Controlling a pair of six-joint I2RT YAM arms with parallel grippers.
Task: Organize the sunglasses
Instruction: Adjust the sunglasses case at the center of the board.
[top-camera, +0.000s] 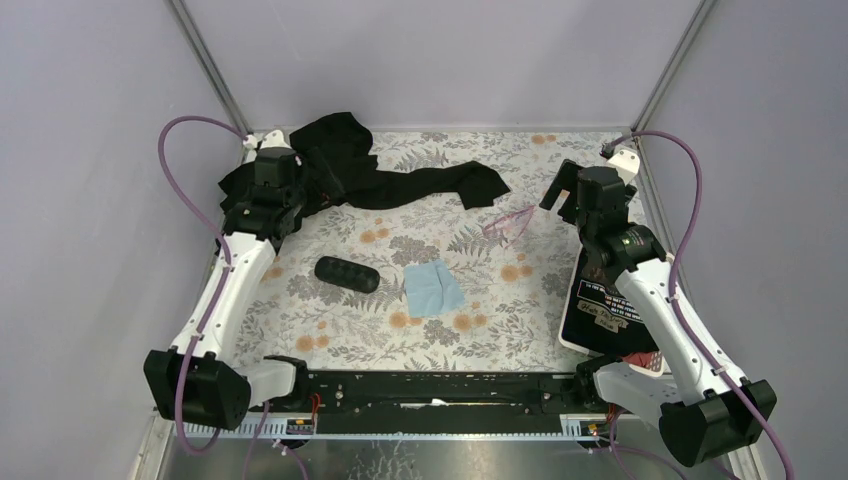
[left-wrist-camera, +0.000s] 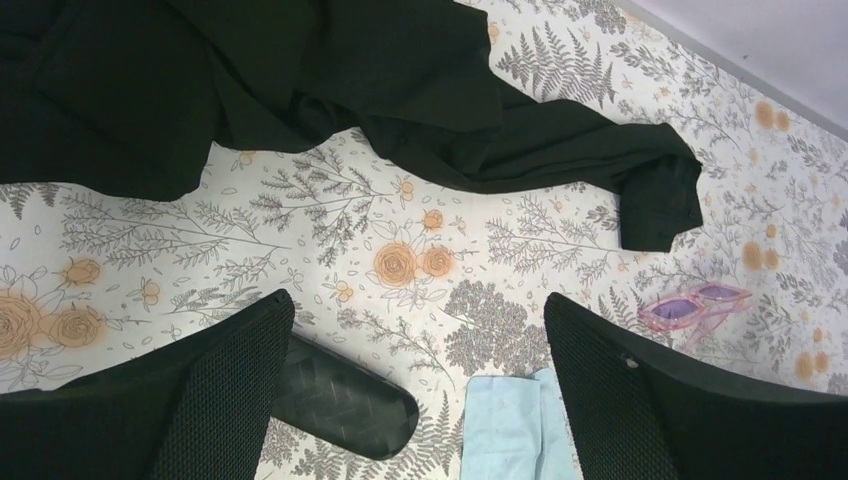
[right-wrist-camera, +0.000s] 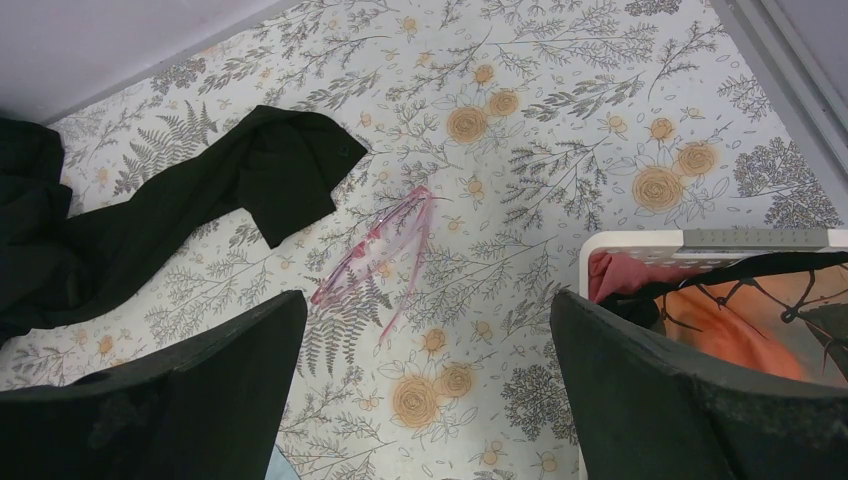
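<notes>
Closest to the left wrist camera, the left gripper (left-wrist-camera: 417, 305) is seen with its dark fingers (left-wrist-camera: 200, 400) spread wide, and nothing is held between them. Below the gap, the floral table (top-camera: 300, 320) is shown. A shut black oval case (left-wrist-camera: 340, 400) lies by the left finger, and a light blue cloth (left-wrist-camera: 510, 425) lies just right of the case. In the top view, case and cloth are placed near the table's middle, close together but apart. The left gripper is held at the far left, by a crumpled black garment (top-camera: 370, 170) whose sleeve is stretched rightward across the far part of the table.

The right gripper (right-wrist-camera: 428, 300) is likewise shown spread and empty, at the far right of the table. The sunglasses (right-wrist-camera: 375, 255) lie flat on the table ahead of its gap, nearer its left finger, untouched by either gripper. In the top view they are found right of centre, just beside the sleeve's end and between it and the right gripper, well apart from the case. Pink frames and purple lenses can be made out in the left wrist view; whether the arms are folded cannot be told.

A white bin (right-wrist-camera: 700, 240) stands at the right edge under the right arm, with pink and orange items partly seen inside.
</notes>
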